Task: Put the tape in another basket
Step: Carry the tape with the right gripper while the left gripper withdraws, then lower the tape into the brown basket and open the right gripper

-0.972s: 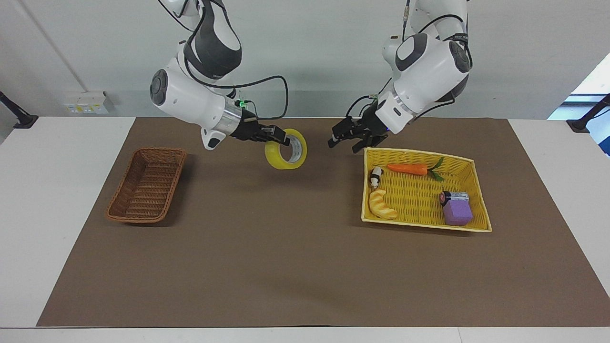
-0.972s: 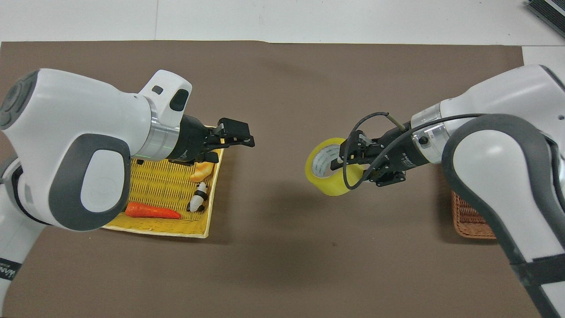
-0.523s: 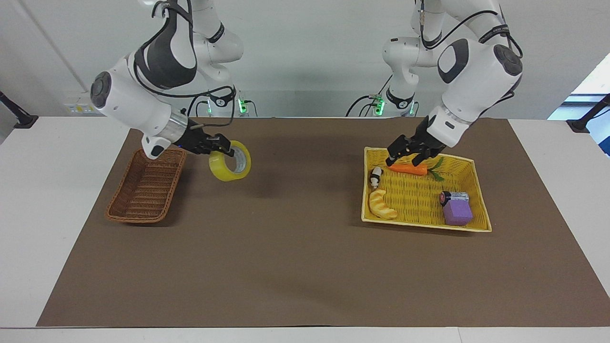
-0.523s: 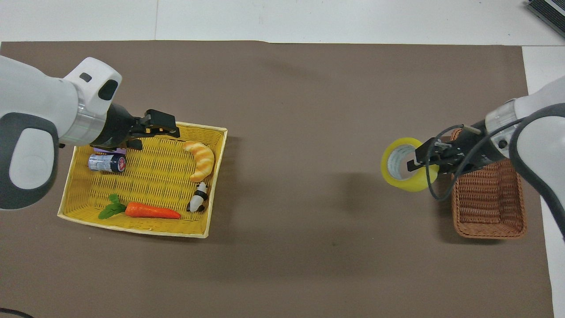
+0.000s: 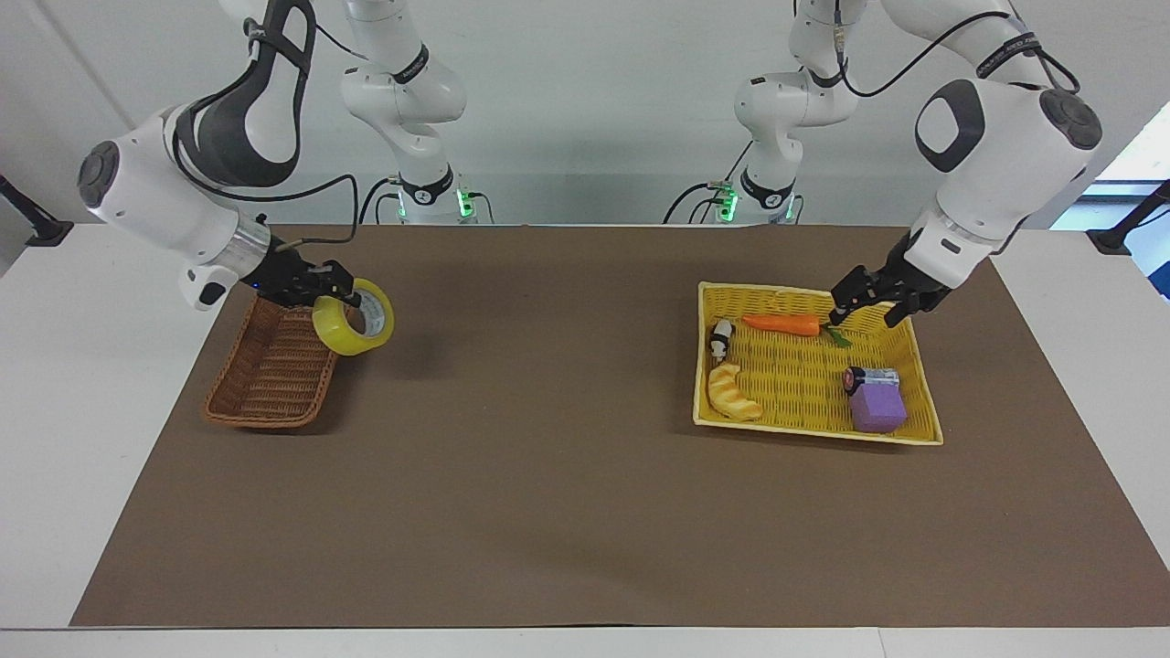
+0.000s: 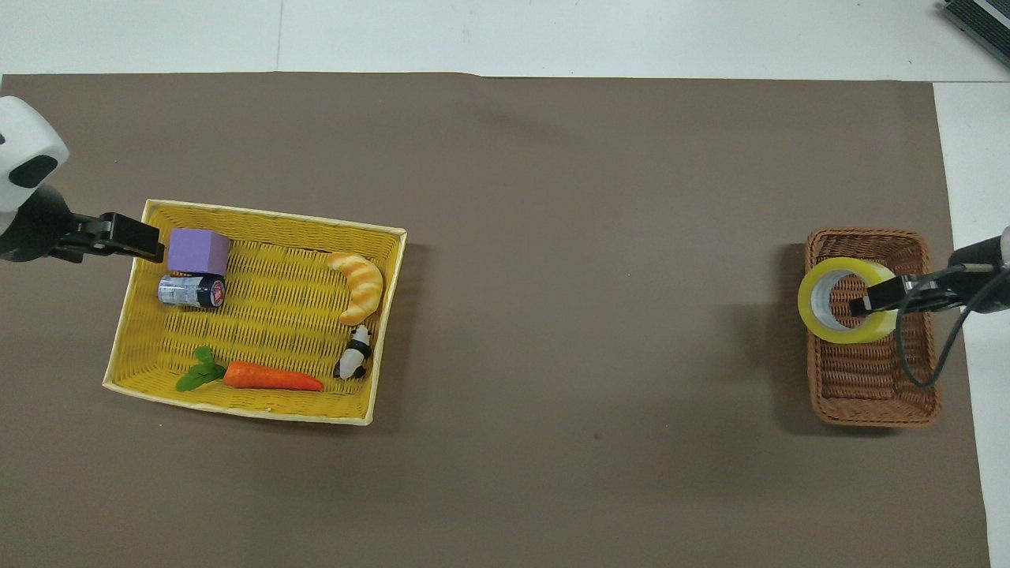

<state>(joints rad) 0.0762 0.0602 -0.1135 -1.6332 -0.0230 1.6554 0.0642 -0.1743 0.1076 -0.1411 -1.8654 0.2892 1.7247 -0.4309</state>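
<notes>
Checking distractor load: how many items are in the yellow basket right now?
5, all in the yellow basket: purple block and can at its left-arm end, croissant and panda at the end toward the table's middle, carrot along its robot-side edge. None seems hidden.

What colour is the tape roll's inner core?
Pale whitish, inside the translucent yellow tape; clearest in the overhead view.

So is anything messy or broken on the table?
Nothing stands out. The right gripper holds the tape over the brown wicker basket; the toys lie in the yellow basket.
</notes>
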